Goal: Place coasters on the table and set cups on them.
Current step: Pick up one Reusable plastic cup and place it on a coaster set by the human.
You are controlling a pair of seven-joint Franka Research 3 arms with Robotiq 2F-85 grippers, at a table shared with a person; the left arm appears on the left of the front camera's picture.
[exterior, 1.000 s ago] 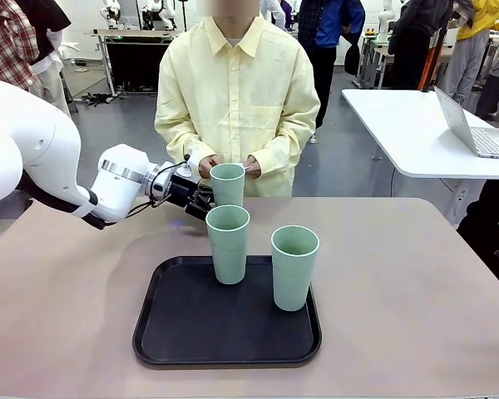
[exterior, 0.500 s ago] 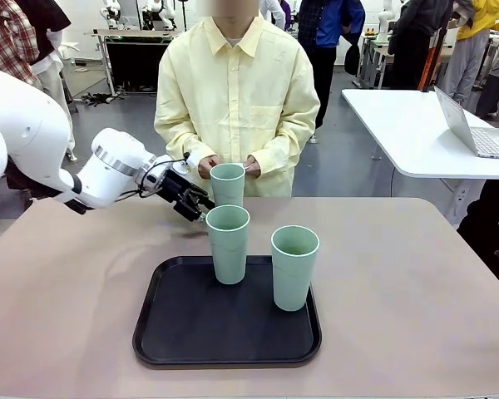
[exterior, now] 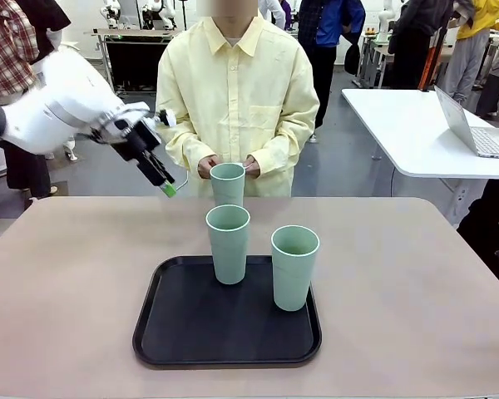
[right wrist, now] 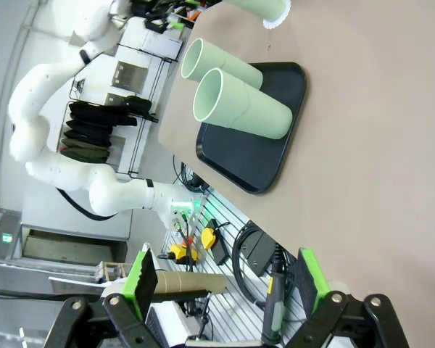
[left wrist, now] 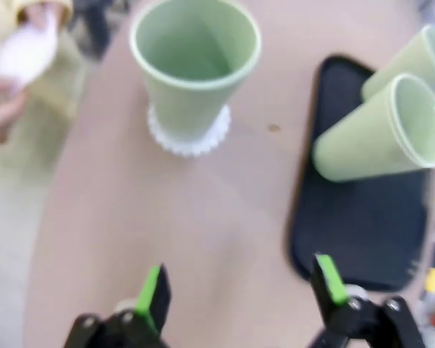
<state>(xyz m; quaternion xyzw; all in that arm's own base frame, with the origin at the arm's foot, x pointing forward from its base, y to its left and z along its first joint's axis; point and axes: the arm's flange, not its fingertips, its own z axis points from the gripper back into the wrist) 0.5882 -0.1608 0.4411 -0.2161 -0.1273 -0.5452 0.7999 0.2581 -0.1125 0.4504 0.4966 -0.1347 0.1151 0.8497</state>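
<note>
One mint-green cup [exterior: 228,183] stands on a white lacy coaster [left wrist: 188,141] at the far side of the table [exterior: 399,316], in front of the person. Two more cups [exterior: 228,243] [exterior: 294,266] stand upright on the black tray [exterior: 175,332]. My left gripper [exterior: 165,184] hangs in the air up and to the left of the far cup, open and holding nothing; its wrist view looks down on that cup [left wrist: 194,69]. The person's hands [exterior: 248,166] hold white coasters [left wrist: 29,51]. My right gripper [right wrist: 225,286] is open with nothing in it, far from the tray [right wrist: 264,163].
A white table with a laptop [exterior: 482,137] stands at the back right. Bare tabletop lies left and right of the tray. Other people stand in the room behind.
My left gripper has drawn back from beside the far cup, rising up and to the left. The cup stays standing on its coaster.
</note>
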